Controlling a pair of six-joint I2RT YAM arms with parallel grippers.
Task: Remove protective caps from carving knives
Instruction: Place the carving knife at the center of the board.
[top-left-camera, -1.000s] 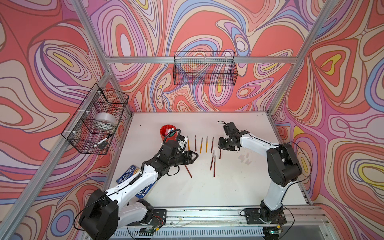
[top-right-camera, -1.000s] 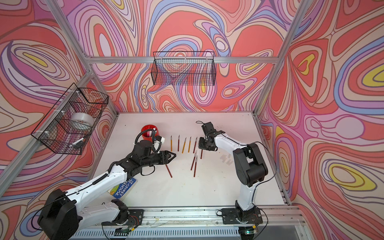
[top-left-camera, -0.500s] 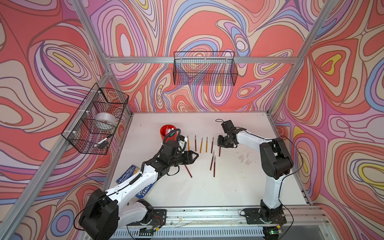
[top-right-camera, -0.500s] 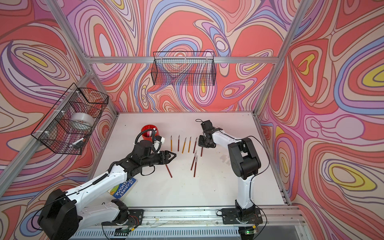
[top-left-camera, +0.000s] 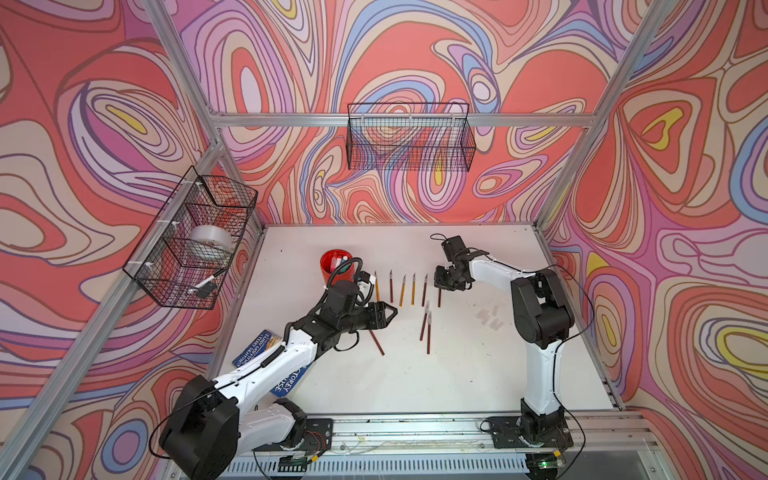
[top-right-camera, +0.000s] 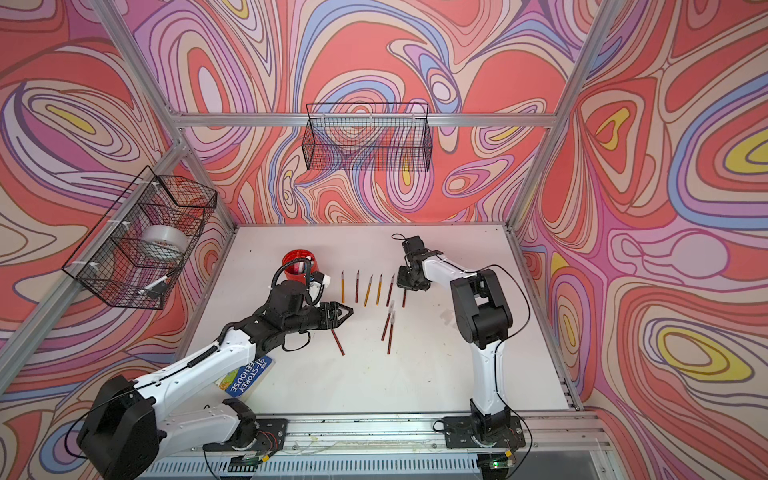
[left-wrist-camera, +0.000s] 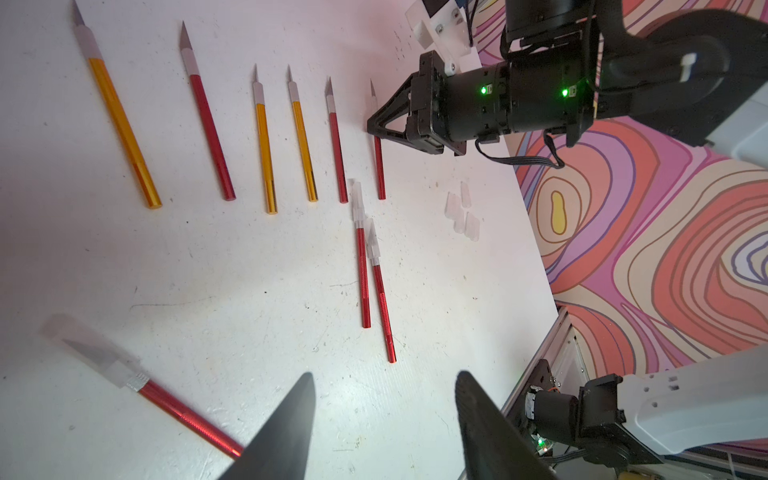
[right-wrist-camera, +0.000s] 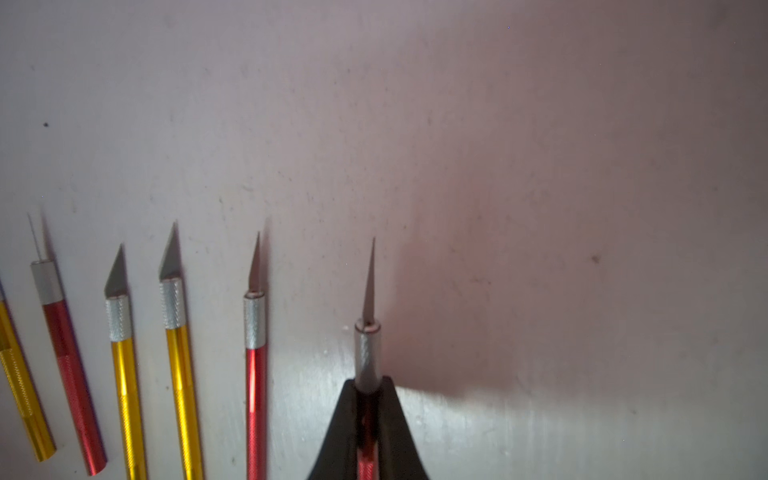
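Observation:
Several carving knives with bare blades lie in a row on the white table (top-left-camera: 457, 374), yellow (top-left-camera: 377, 287) and red (top-left-camera: 391, 286) among them. My right gripper (right-wrist-camera: 368, 384) is shut on the red knife (left-wrist-camera: 379, 174) at the row's right end, its bare blade (right-wrist-camera: 369, 282) pointing away. Two red knives (top-left-camera: 424, 328) with protective caps (left-wrist-camera: 356, 203) lie in front of the row. A third capped red knife (left-wrist-camera: 183, 415) lies beside my left gripper (left-wrist-camera: 384, 375), which is open and holds nothing. Several loose caps (top-left-camera: 488, 318) lie to the right.
A red cup (top-left-camera: 332, 266) holding markers stands behind the left arm. A blue book (top-right-camera: 245, 376) lies under that arm. Wire baskets hang on the left wall (top-left-camera: 195, 245), with a tape roll inside, and on the back wall (top-left-camera: 409, 137).
My right gripper has shifted slightly left with the red knife and that arm's elbow has swung inward. The left gripper has stayed in place and its jaws stand a little wider.

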